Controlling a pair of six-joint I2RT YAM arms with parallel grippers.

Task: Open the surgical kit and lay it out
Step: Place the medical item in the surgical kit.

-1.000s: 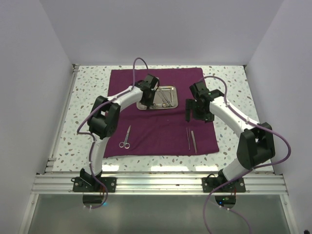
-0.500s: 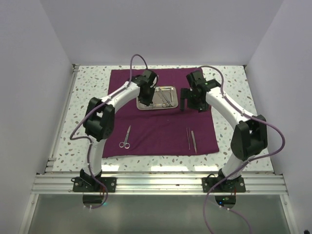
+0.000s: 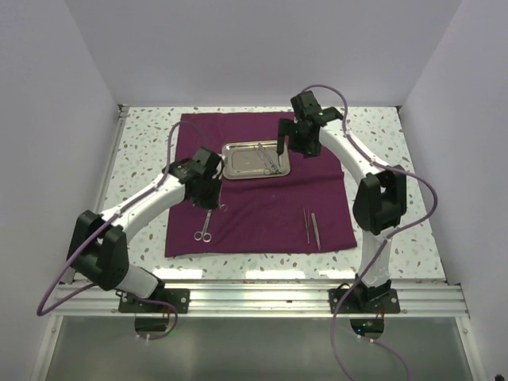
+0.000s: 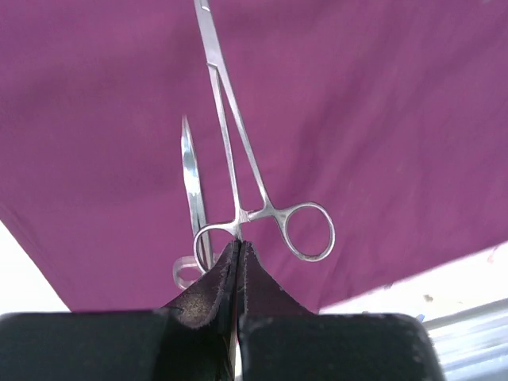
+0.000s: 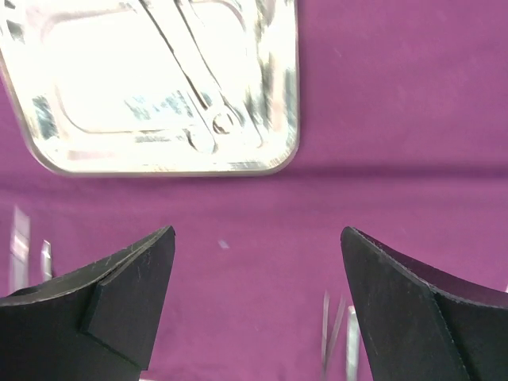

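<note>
Forceps point(image 4: 268, 213) clamped in my left hand point(image 4: 238, 246) hover over the cloth's point(image 3: 262, 206) left side; next, I'd lay them beside the scissors point(image 3: 204, 226). Right hand point(image 5: 256, 232) spread near the tray point(image 5: 295, 95).

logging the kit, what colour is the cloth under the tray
Dark purple cloth, plain, clearest in the top view.

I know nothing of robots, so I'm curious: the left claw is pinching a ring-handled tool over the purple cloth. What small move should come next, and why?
Probably lower the forceps onto bare cloth beside the scissors, then open. The left claw is shut on one ring handle, and the scissors and tweezers lie flat on the cloth, so this tool likely joins them.
</note>
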